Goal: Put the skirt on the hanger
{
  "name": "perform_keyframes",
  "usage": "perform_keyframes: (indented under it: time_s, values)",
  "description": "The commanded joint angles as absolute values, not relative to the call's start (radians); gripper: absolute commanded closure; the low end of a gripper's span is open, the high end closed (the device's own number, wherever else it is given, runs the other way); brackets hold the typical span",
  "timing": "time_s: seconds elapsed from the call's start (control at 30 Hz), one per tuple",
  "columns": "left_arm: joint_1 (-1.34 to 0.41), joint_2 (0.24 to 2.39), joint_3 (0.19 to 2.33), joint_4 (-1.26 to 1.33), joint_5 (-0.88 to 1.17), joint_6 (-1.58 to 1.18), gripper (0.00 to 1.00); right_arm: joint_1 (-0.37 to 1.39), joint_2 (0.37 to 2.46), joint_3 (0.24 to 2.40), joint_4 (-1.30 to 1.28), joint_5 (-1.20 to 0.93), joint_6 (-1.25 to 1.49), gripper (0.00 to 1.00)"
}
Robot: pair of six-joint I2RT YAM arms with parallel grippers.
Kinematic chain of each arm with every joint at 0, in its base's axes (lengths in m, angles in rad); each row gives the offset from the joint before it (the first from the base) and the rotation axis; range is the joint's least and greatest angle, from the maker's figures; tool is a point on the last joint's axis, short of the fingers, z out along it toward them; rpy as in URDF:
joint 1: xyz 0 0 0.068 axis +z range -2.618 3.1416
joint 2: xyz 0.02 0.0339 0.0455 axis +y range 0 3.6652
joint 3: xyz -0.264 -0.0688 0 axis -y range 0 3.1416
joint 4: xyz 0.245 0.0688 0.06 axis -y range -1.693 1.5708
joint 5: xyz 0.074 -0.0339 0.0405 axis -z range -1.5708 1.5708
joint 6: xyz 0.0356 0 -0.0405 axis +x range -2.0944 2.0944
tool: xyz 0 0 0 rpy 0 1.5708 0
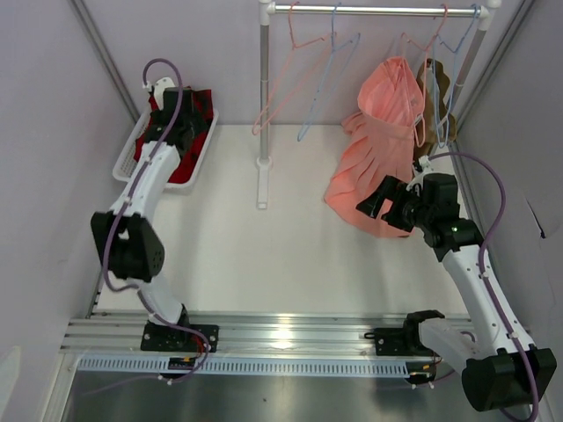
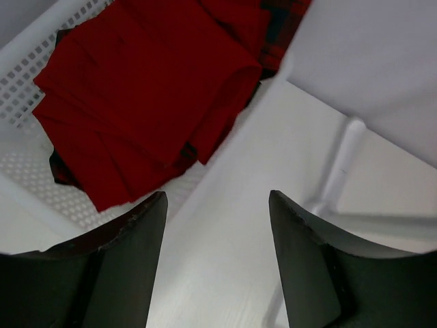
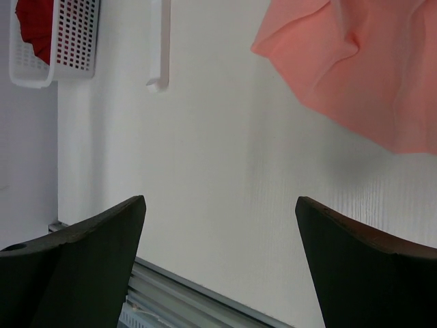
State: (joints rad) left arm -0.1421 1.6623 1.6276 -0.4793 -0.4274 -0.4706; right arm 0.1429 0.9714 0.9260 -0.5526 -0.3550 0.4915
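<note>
The deep-red skirt (image 2: 136,96) lies crumpled in a white mesh basket (image 2: 27,48) at the table's far left, over a plaid garment (image 2: 280,27). It also shows in the top view (image 1: 186,163). My left gripper (image 2: 217,198) is open and empty, and hovers above the basket's right rim; in the top view (image 1: 186,132) it sits over the basket. The light-blue hanger (image 1: 330,79) hangs empty on the rail. My right gripper (image 3: 220,205) is open and empty above bare table, overlapping the pink skirt in the top view (image 1: 374,204).
A salmon-pink pleated skirt (image 1: 378,149) hangs at the right of the rail (image 1: 369,10), its hem on the table. Pink wire hangers (image 1: 281,88) hang beside the blue one. The rack's white post (image 1: 263,97) and foot (image 2: 338,164) stand mid-table. Walls close both sides.
</note>
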Motion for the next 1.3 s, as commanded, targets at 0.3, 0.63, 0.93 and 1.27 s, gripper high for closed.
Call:
perform_keyframes:
  time_s: [0.3,0.63,0.93,1.27]
  values:
    - [-0.041,2.285,2.200,-0.655,-0.477,-0.508,0.36,0.196,1.009,0.974,-0.518,-0.397,0.453,0.01]
    - [-0.003,2.319,2.106,-0.651,-0.477,-0.563,0.38,0.236,1.051,0.943,-0.492,-0.385,0.453,0.01]
    - [-0.003,2.289,2.007,-0.615,-0.465,-0.592,0.64,0.262,1.081,0.933,-0.482,-0.374,0.456,0.01]
    - [-0.040,1.968,1.634,-0.336,-0.451,-0.580,1.00,0.281,1.068,0.934,-0.482,-0.362,0.454,0.01]
